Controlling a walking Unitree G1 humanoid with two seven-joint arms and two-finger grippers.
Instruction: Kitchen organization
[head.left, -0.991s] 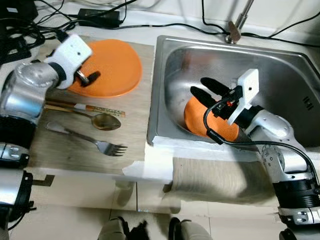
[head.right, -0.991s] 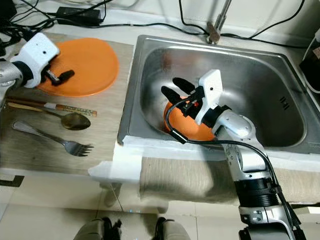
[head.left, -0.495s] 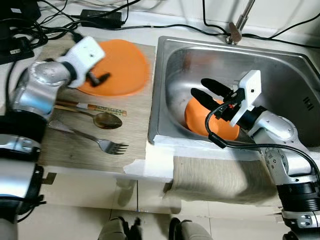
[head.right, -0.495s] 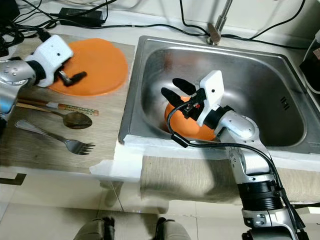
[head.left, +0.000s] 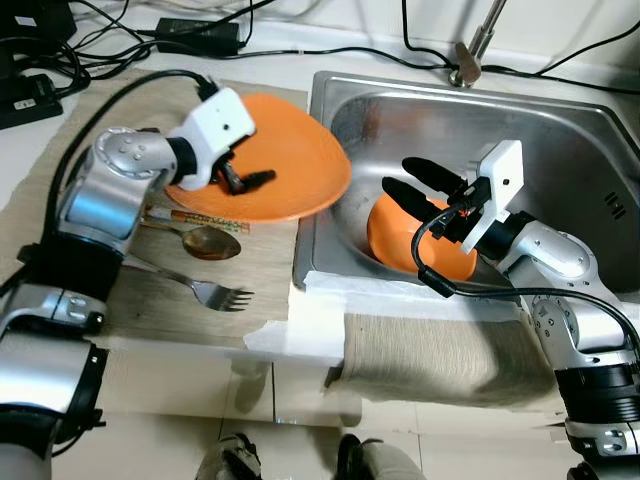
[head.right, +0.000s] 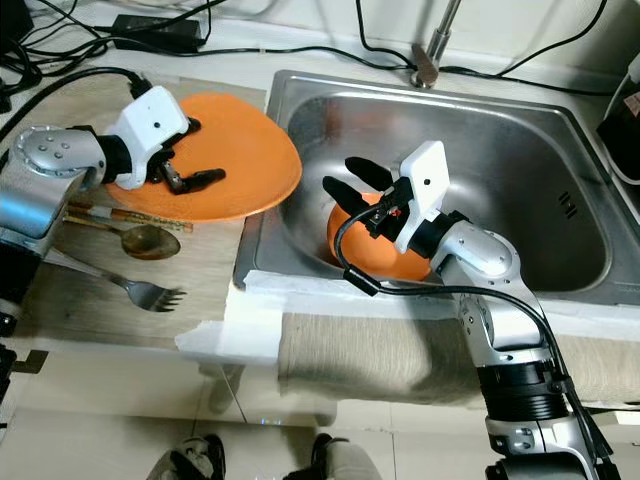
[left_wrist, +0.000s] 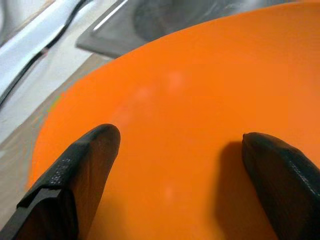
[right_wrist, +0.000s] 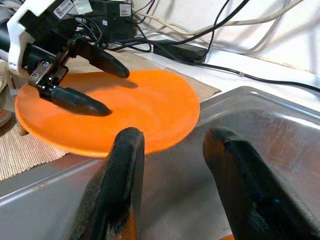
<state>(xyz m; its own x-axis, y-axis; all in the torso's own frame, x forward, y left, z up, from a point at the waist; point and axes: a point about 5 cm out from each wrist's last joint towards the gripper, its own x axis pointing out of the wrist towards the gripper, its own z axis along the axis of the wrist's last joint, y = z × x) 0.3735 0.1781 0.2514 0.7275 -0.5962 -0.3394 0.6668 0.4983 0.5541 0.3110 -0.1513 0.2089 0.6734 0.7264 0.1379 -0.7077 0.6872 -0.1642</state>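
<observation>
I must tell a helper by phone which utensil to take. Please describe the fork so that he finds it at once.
Look at the woven mat on the counter to the left of the steel sink. Below the big orange plate lie chopsticks, then a spoon, and nearest the counter's front edge the fork. It is the silver utensil with tines, pointing toward the sink.

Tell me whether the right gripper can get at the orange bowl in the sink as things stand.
Probably yes. The right gripper hangs open just above the orange bowl in the sink, with nothing between them. The left gripper and its plate are off to the side.
</observation>
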